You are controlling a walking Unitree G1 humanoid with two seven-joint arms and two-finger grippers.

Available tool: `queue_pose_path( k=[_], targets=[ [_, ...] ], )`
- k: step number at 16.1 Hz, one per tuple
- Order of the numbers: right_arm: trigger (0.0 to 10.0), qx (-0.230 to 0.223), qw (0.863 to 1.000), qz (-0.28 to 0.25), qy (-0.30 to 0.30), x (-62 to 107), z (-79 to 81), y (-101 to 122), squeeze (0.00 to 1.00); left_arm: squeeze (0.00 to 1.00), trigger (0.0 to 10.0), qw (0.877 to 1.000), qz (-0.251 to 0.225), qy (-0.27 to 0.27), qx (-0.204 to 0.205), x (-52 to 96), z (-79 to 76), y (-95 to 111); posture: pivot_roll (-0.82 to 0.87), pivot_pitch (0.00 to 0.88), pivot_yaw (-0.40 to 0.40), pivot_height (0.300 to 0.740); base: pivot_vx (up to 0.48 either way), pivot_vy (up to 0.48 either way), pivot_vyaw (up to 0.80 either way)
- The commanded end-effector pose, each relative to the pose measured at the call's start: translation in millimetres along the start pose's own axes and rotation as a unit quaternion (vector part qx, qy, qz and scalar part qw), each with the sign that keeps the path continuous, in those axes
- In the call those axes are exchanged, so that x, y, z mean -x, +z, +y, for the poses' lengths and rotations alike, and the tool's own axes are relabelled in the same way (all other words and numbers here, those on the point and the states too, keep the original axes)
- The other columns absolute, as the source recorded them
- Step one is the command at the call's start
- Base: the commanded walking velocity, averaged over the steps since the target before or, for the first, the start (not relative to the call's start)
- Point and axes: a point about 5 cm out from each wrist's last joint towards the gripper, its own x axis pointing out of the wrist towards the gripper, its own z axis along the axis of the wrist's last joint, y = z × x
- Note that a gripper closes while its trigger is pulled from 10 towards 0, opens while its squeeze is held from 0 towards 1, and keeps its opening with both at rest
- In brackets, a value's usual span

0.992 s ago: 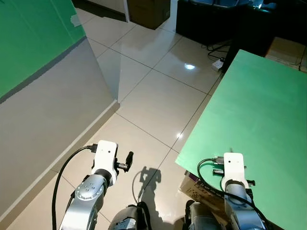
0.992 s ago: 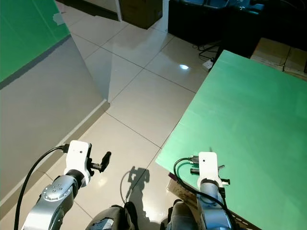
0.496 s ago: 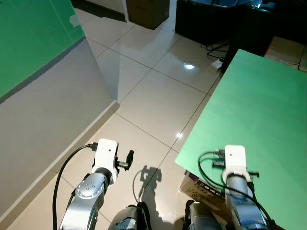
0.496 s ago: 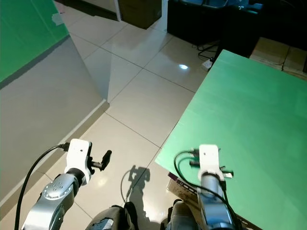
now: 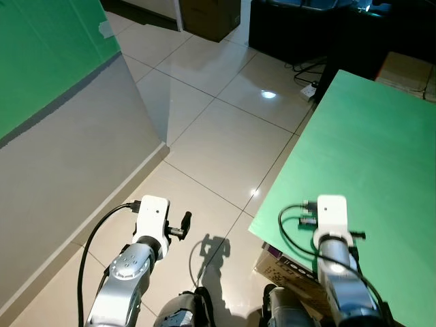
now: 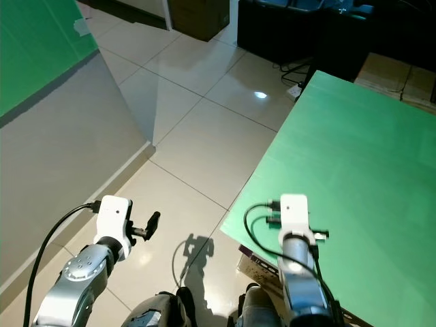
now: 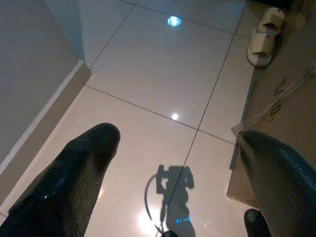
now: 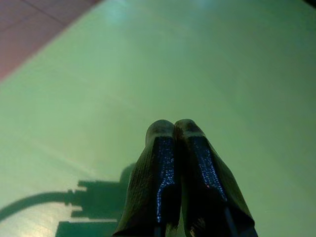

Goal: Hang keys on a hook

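Right gripper (image 8: 174, 129) was pinched closed with nothing in it over the green table (image 5: 368, 150), while the left gripper (image 7: 177, 143) hung spread wide above the tiled floor (image 5: 225, 129).

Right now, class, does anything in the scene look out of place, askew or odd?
A pair of pale slippers lies loose on the tiled floor beside cardboard boxes. A white power strip and its cables trail on the floor by the green table. Otherwise nothing is spilled or damaged.
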Motion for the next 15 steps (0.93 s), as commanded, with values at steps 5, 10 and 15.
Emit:
queue_pose_path(
  k=[5, 10, 15],
  targets=[
    [0.0, -0.032, 0.998, -0.039, 0.029, -17.0, 1.4, 29.6, 0.00, 0.00, 10.0, 1.000, -0.015, 0.016, 0.004, -18.1, 1.1, 7.9, -0.18, 0.113, 0.083, 0.740, 0.000, 0.000, 0.00],
    [0.0, -0.050, 0.993, -0.058, 0.092, -29.3, 8.3, 51.3, 0.00, 0.00, 10.0, 0.998, -0.046, 0.038, 0.014, -49.8, 2.7, 28.5, -0.18, 0.000, 0.040, 0.740, 0.000, 0.000, 0.00],
    [0.0, -0.046, 0.989, -0.051, 0.133, -33.8, 12.6, 54.3, 0.00, 0.00, 10.0, 0.993, -0.065, 0.092, 0.045, -67.7, 26.6, 46.7, -0.16, 0.000, 0.018, 0.740, 0.000, 0.000, 0.00]
  ],
)
